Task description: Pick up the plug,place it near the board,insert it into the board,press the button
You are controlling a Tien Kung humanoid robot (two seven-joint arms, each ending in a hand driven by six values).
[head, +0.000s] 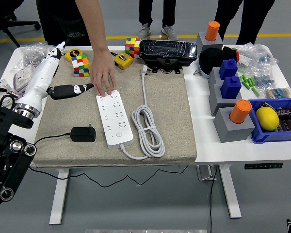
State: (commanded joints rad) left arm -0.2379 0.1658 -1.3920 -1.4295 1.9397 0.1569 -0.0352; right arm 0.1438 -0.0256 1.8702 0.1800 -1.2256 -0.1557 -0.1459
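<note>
While 1 plug (83, 134) lies flat, 1 left hand (63, 77) hovers open.

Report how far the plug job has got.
Nothing looks done: the black plug lies on the mat, apart from the power strip. The left hand hovers open, holding nothing, while a person's hand steadies the strip. Picking, placing, inserting and pressing remain.

Left hand (63, 73) open, plug (83, 134) beside board (114, 118)
</note>
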